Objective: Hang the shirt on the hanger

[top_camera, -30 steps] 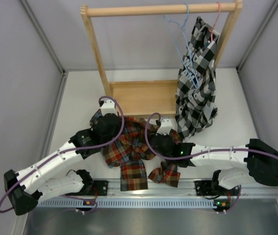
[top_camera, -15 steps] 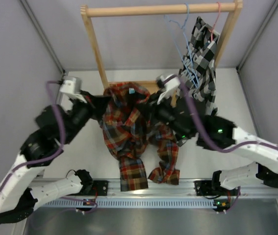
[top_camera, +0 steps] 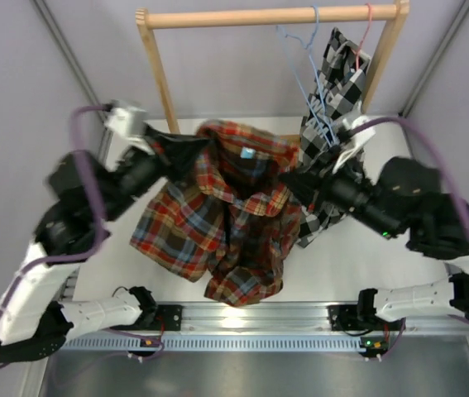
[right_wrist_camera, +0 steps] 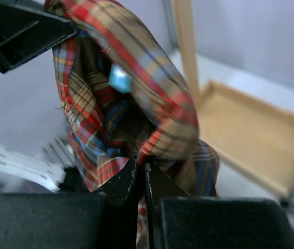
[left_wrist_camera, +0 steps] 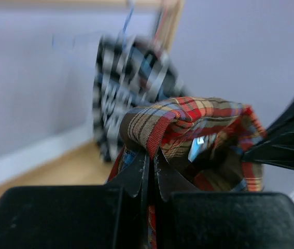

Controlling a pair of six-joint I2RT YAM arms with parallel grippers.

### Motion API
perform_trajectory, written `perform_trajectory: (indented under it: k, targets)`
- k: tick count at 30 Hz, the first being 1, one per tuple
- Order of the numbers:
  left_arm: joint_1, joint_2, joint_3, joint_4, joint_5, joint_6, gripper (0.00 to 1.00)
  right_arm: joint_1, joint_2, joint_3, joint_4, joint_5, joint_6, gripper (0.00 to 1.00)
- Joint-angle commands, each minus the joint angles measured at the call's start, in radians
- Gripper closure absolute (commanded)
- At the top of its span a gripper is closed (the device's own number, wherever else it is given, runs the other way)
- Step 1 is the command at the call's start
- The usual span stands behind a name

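While both my arms reach up over the table, I hold the shirt up by its collar, stretched between my two grippers, with its body hanging open toward the near edge. My left gripper has its fingers pressed together on a fold of plaid at the collar's left end. My right gripper pinches the right end the same way. The hanger hangs from the wooden rail at the far right, against the black-and-white shirt and apart from both grippers.
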Motion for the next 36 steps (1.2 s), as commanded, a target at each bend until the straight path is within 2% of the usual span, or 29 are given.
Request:
perform_trajectory:
  k: [1,3,4,6,7,9,10,13,15,18,19,21,22,25,28,36]
  targets:
    - [0.004,0.056,-0.207,-0.090,-0.069,-0.056,1.00,-0.010,-0.104,-0.283,-0.044,0.190,0.121,1.00]
    - [0.005,0.085,-0.369,-0.088,-0.108,-0.109,1.00,-0.045,-0.151,-0.414,-0.035,0.230,0.203,1.00]
    - [0.005,0.102,-0.415,-0.088,-0.116,-0.125,1.00,-0.064,-0.195,-0.544,-0.020,0.230,0.228,1.00]
    - [0.005,0.166,-0.529,-0.082,-0.151,-0.165,1.00,-0.155,-0.223,-0.667,-0.003,0.195,0.288,1.00]
    - [0.007,0.191,-0.554,-0.079,-0.173,-0.179,1.00,-0.197,-0.241,-0.779,0.012,0.126,0.294,1.00]
    - [0.025,0.266,-0.589,-0.072,-0.179,-0.206,1.00,-0.345,-0.247,-0.873,0.075,0.014,0.287,1.00]
    - [0.033,0.287,-0.607,-0.064,-0.147,-0.211,1.00,-0.381,-0.244,-0.943,0.097,-0.035,0.280,1.00]
    - [0.044,0.337,-0.614,-0.049,-0.107,-0.220,1.00,-0.443,-0.231,-0.999,0.156,-0.152,0.259,1.00]
    - [0.044,0.331,-0.621,-0.030,-0.087,-0.216,1.00,-0.443,-0.226,-0.998,0.198,-0.196,0.227,0.98]
    - [0.044,0.276,-0.655,0.037,-0.014,-0.200,1.00,-0.443,-0.220,-0.967,0.216,-0.291,0.158,0.82]
    - [0.044,0.253,-0.661,0.057,0.008,-0.197,1.00,-0.443,-0.223,-0.949,0.215,-0.317,0.138,0.64]
    - [0.044,0.237,-0.673,0.063,0.067,-0.182,1.00,-0.443,-0.238,-0.929,0.215,-0.354,0.055,0.43]
    - [0.044,0.231,-0.678,0.070,0.084,-0.174,1.00,-0.443,-0.256,-0.912,0.215,-0.365,0.031,0.29]
    - [0.044,0.202,-0.707,0.086,0.183,-0.150,1.00,-0.441,-0.270,-0.875,0.221,-0.432,-0.074,0.22]
    - [0.044,0.174,-0.718,0.091,0.201,-0.136,1.00,-0.441,-0.206,-0.812,0.210,-0.477,-0.170,0.21]
    - [0.042,0.128,-0.733,0.087,0.120,-0.127,1.00,-0.443,-0.056,-0.614,0.125,-0.327,-0.309,0.21]
